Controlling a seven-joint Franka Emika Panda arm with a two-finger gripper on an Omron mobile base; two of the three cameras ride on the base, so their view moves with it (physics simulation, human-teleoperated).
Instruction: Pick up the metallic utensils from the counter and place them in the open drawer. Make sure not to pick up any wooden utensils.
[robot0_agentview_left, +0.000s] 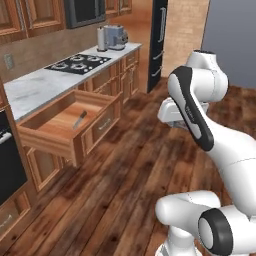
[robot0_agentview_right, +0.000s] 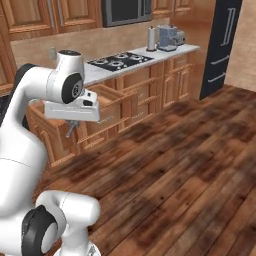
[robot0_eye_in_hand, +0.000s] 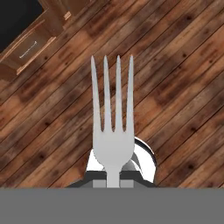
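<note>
An all-silver fork stands upright between my fingers in the hand view, tines pointing away over the wooden floor. My gripper is shut on its handle. In the right base view the gripper hangs below the white hand, in front of the cabinets and short of the open drawer. The open drawer juts out from under the stove-side marble top. A kitchen knife with a dark handle lies inside it. The counter with the sink and the wooden utensils are out of view.
A black stove sits in the marble top above the drawer, with a paper towel roll and a grey appliance at its far end. A black fridge stands beyond. A dark oven front is left of the drawer. Wooden floor lies open to the right.
</note>
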